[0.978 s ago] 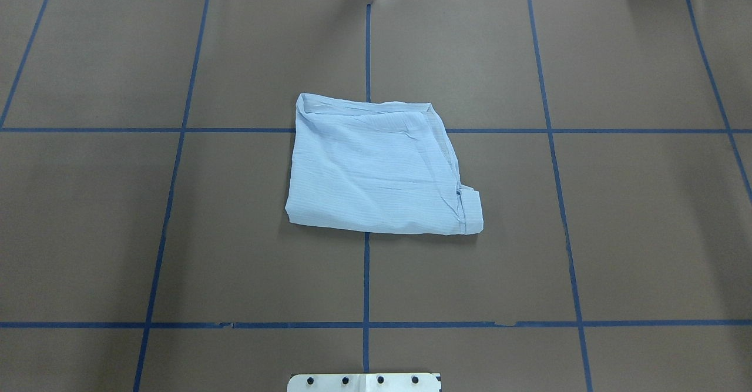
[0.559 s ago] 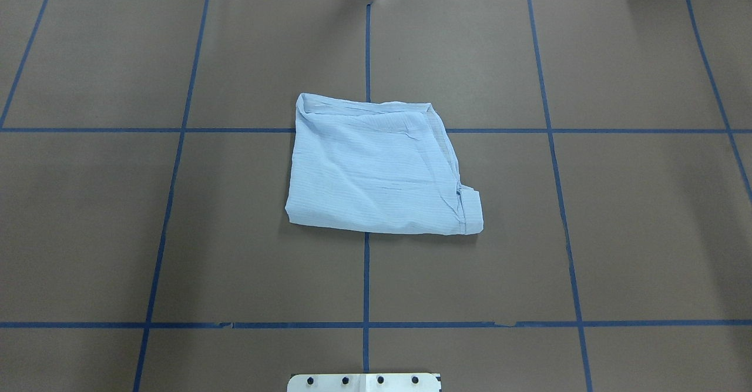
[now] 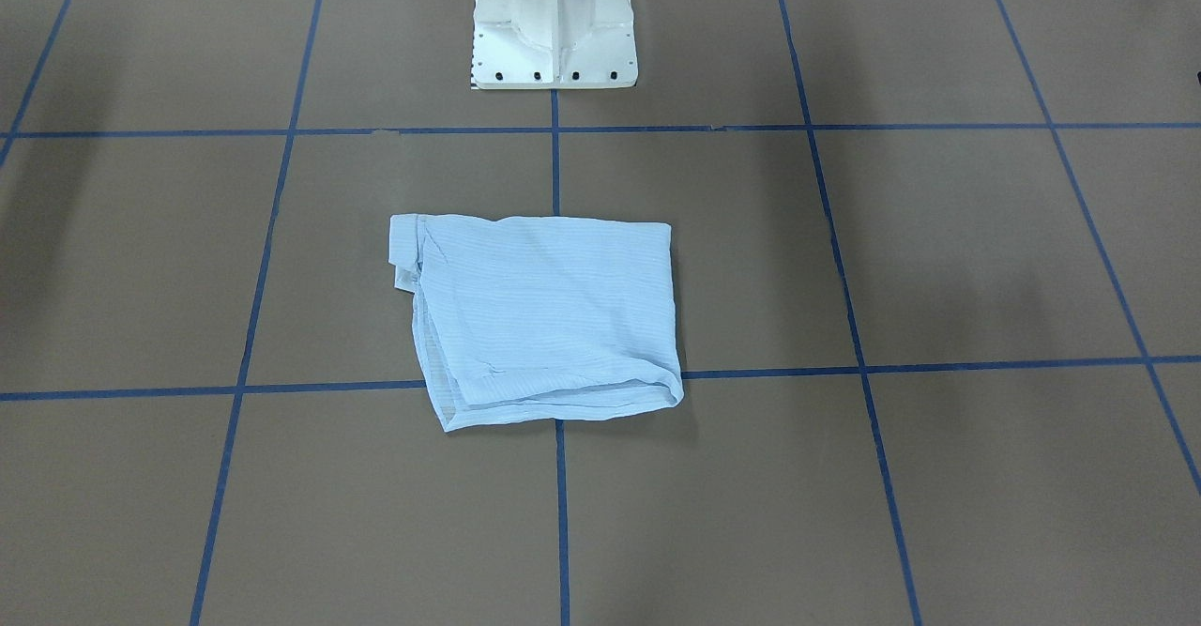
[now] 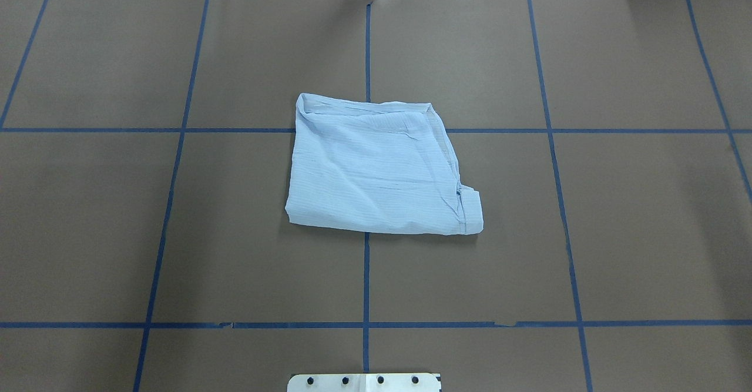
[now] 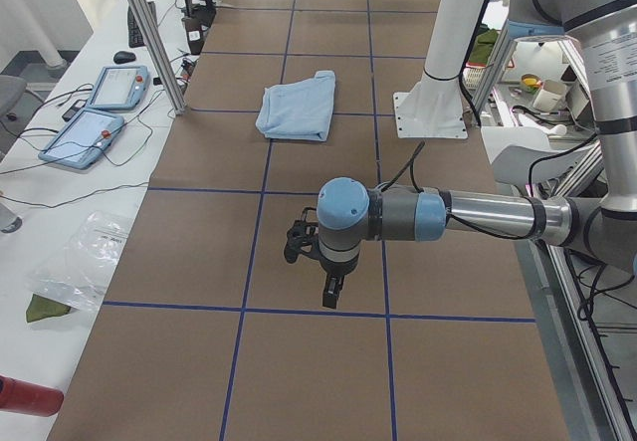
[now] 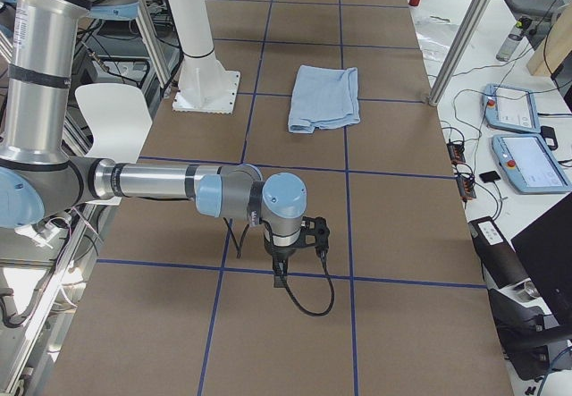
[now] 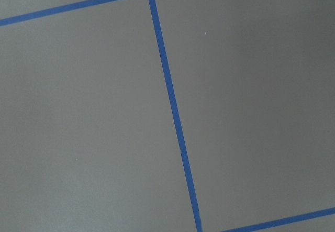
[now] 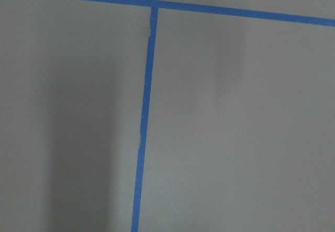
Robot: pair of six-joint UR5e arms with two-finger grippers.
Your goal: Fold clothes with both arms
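The clothes, one light-blue pinstriped shirt [image 4: 376, 171], lie folded into a rough rectangle at the table's middle, also visible in the front view [image 3: 544, 316] and both side views [image 5: 297, 108] [image 6: 325, 98]. Nothing touches the shirt. My left arm reaches out well above the table far from it, its black left gripper [image 5: 297, 242] pointing down. My right arm does the same at the other end, with the right gripper [image 6: 315, 233] well clear of the surface. I cannot tell if either gripper is open or shut. Both wrist views show only brown table cover and blue tape.
The white pedestal base [image 3: 554, 25] stands at the robot side of the brown table [image 4: 176, 233], which is gridded with blue tape. Teach pendants [image 5: 100, 103] [image 6: 523, 137], cables and a metal post [image 5: 149, 33] sit along the far edge.
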